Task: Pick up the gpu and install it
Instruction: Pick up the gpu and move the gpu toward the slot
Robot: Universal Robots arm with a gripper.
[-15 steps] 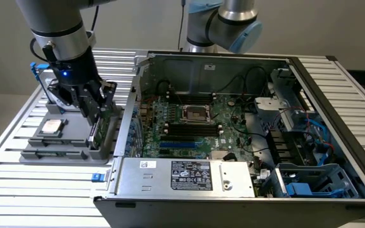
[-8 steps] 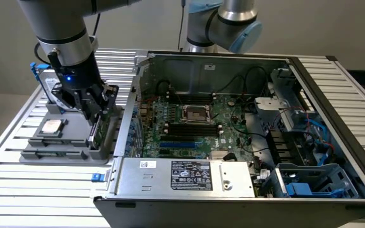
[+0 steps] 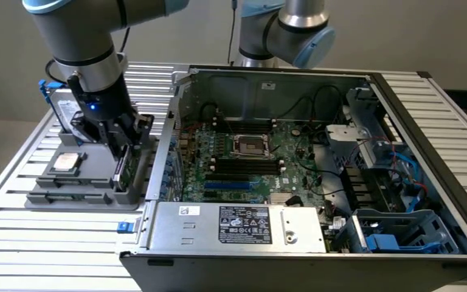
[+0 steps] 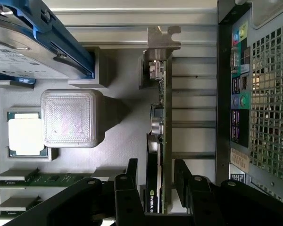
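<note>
The gpu [image 4: 166,122] stands on edge in a grey holder tray [image 3: 71,198] at the exterior view's left, beside the open computer case [image 3: 298,152]. It is a green card with a black cooler [image 4: 153,188] on one face and a silver end bracket [image 4: 162,37] at its far end. My gripper [image 4: 155,164] is lowered over it, with one black finger [image 4: 131,172] on each side of the card. The jaws stand open, and a narrow gap shows beside the cooler. In the exterior view the gripper [image 3: 124,143] hangs just above the card's green edge [image 3: 122,169].
On the tray also sit a square silver CPU [image 3: 65,162], a blue-framed hard drive [image 4: 28,47], memory sticks [image 4: 42,179] and a grey block [image 4: 70,117]. The case's rear panel [image 4: 254,94] stands close beside the card. The motherboard [image 3: 250,152] has blue slots [image 3: 225,182]. A second arm [image 3: 290,30] stands behind.
</note>
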